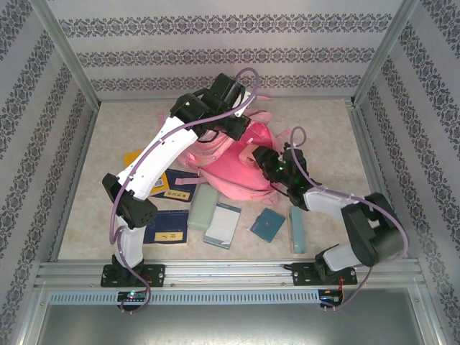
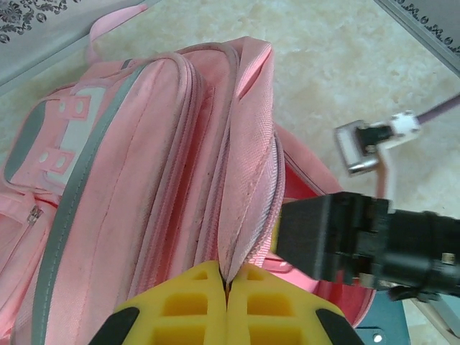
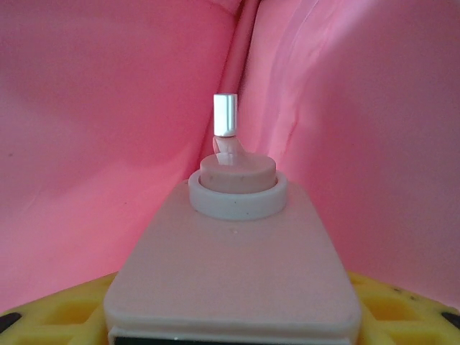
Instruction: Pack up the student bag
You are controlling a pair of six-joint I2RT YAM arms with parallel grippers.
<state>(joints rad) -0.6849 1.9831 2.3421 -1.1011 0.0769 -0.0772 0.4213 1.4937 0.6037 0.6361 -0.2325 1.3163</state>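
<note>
The left arm (image 1: 154, 162) is covering the upper part of the student bag (image 1: 237, 176) and is hiding parts of the yellow book (image 1: 132, 157) and dark blue books (image 1: 167, 231) beneath it. The left wrist view's bottom edge is cutting off the left gripper (image 2: 227, 280). In the right wrist view, blurred pink fabric is crowding a pink capped object (image 3: 233, 266) between the right gripper's fingers (image 3: 50, 316); the bottom edge is cropping it, so its kind cannot be told.

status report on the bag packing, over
Left end effector shut on bag rim, holding it open. Right end effector inside bag, gripping pink bottle. Books lie beside bag.
</note>
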